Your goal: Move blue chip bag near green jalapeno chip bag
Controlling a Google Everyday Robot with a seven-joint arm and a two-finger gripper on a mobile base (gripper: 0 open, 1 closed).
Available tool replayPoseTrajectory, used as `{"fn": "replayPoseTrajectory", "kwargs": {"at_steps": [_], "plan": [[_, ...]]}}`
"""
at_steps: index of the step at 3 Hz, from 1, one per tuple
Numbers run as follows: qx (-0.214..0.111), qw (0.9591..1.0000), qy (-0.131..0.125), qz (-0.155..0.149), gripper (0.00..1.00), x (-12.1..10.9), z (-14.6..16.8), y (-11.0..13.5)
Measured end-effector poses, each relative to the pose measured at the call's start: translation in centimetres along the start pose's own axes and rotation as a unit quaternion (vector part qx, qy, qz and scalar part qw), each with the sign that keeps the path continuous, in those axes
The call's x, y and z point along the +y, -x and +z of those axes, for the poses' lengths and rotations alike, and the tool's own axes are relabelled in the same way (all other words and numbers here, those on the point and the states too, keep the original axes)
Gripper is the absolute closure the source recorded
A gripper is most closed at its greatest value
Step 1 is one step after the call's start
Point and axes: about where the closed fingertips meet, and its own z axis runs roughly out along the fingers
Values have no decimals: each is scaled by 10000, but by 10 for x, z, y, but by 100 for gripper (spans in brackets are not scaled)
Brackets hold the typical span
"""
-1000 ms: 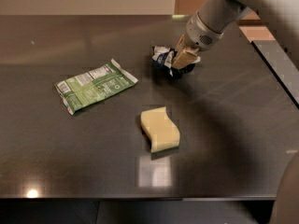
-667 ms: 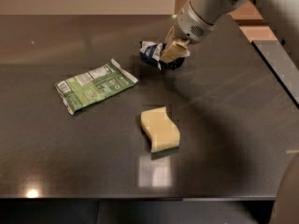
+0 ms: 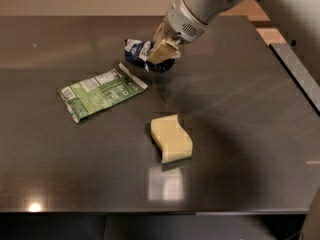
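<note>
Releasing the small crinkled navy-blue chip bag [image 3: 136,51] from the tan two-finger gripper [image 3: 161,53], opening around it, seemingly just clearing the dark tabletop [image 3: 240,124]. Hovering just beside the flat green jalapeno chip bag [image 3: 102,91]. Nearing completion, lacking only finishing the release.

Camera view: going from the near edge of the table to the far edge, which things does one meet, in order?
yellow sponge → green jalapeno chip bag → blue chip bag, with the gripper opening on its right side.
</note>
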Motion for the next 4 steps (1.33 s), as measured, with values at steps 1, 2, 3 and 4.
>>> {"fn": "replayPoseTrajectory", "kwargs": {"at_steps": [1, 2, 3, 4], "plan": [[-7, 10000, 15, -9, 32, 0, 2, 1], [-11, 10000, 31, -15, 7, 1, 5, 2], [-12, 10000, 42, -19, 0, 1, 6, 3], [-12, 10000, 42, -20, 0, 1, 6, 3]]}}
